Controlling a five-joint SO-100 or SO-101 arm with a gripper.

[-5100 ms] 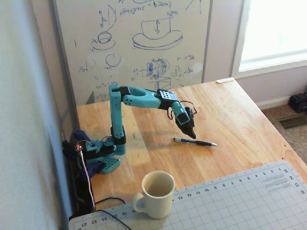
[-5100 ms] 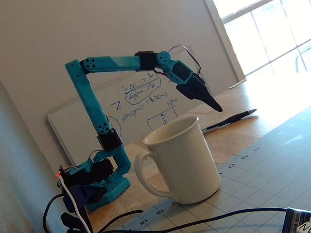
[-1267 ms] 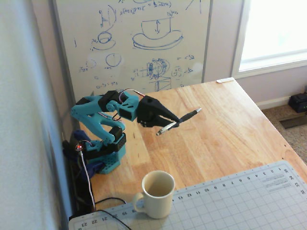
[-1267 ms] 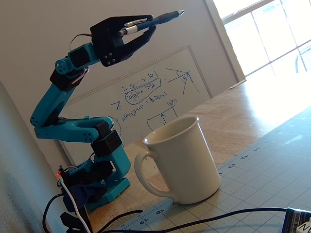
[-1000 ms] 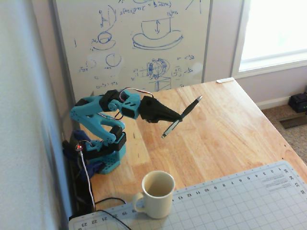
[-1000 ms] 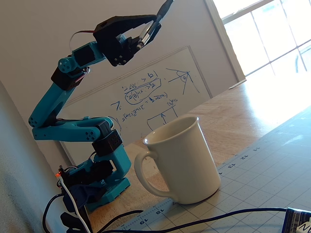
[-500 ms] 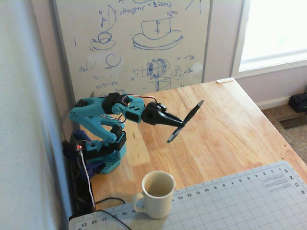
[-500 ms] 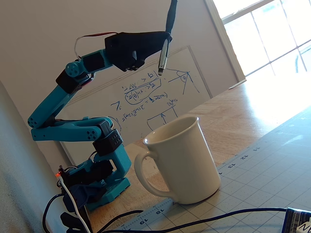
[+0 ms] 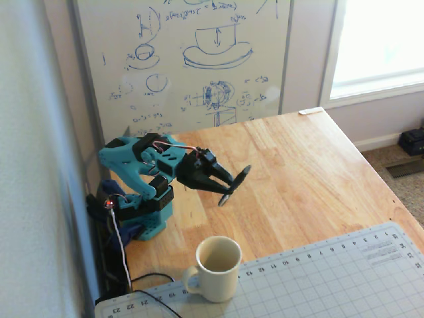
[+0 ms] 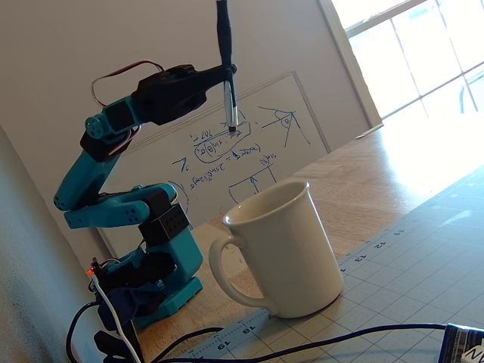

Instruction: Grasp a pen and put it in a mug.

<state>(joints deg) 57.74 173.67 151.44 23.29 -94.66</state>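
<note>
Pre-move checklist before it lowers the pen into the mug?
1. Grip: gripper shut on the slim dark pen, mid-barrel. ok.
2. Pen orientation: near vertical in the low fixed view, silver end down. ok.
3. Pen over the cream-white ceramic mug: pen hangs above bare wooden table, short of the mug. not ok.
4. Mug upright, opening clear, on the grey cutting mat. ok.
5. Pen tip above mug rim height. ok.
6. Grip firmness against slipping: cannot tell.

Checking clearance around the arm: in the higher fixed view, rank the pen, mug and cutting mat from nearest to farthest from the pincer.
1. Pen: held in the pincer.
2. Mug: below it, near the table's front.
3. Cutting mat: lower right; its near corner by the mug is close to call.
</note>
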